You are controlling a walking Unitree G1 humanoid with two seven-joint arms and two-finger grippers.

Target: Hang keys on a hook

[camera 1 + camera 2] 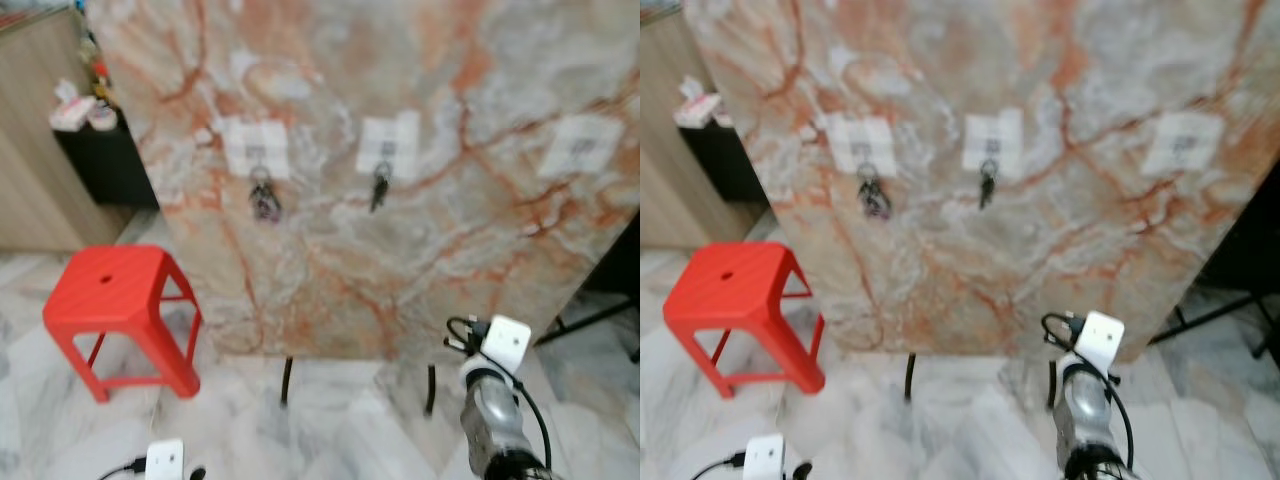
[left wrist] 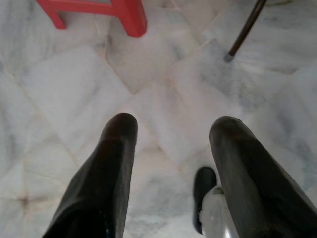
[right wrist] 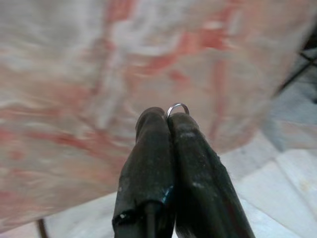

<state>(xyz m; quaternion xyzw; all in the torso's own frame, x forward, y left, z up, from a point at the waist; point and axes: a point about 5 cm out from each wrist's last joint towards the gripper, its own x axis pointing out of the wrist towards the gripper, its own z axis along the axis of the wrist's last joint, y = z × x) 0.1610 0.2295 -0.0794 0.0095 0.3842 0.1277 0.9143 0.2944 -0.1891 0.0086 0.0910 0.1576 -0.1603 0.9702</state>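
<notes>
The fingers [image 3: 168, 148] of the right gripper [image 3: 166, 115] are pressed together on a thin key ring [image 3: 177, 107], held low before the marble board [image 1: 400, 180]. The left gripper [image 2: 173, 130] is pointed at the floor [image 2: 74, 89] with its fingers spread. Keys [image 1: 264, 195] are seen on two of the board's three hooks; the right hook [image 1: 582, 146] is bare.
</notes>
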